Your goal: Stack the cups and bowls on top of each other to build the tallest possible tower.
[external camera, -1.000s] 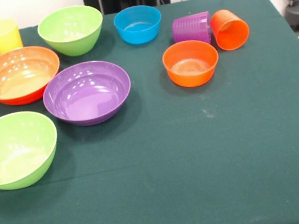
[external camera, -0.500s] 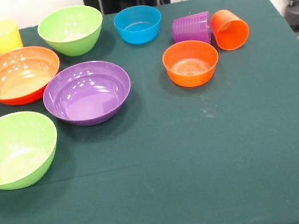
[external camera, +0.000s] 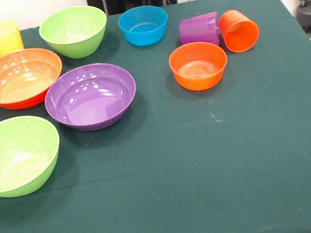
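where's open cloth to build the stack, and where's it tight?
Free: the whole near half of the green tablecloth, in front of the purple plastic bowl and small orange bowl, plus the strip between those two. Crowded: the far left bowl cluster, and far right, where the ribbed purple cup and orange cup lie tipped, touching. No claw in view.

Green table [external camera: 212,167], scattered bowls [external camera: 90,96], cups [external camera: 3,37]

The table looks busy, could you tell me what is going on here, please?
Nothing is being handled: no arm or tool is in view. Nothing is stacked. The purple bowl, large orange bowl and yellow cup stand upright on the green cloth; the purple cup and orange cup lie tipped over.
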You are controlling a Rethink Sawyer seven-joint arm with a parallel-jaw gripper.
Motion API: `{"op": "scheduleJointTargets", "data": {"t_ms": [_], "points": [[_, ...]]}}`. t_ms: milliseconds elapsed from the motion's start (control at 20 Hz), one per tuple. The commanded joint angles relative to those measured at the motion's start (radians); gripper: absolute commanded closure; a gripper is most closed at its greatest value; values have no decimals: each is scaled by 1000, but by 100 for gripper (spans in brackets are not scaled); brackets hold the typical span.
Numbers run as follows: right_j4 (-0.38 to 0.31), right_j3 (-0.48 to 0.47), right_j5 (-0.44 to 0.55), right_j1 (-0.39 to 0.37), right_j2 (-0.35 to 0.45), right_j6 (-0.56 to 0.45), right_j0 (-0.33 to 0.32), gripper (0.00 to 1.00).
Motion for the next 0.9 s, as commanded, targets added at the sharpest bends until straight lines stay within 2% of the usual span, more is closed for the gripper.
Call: {"op": "scheduleJointTargets", "data": {"t_ms": [50,550,900], "points": [[56,-143,-24,95,90,273,12,0],[61,-171,-38,139,76,276,20,0],[91,-193,-81,209,48,285,41,0]]}}
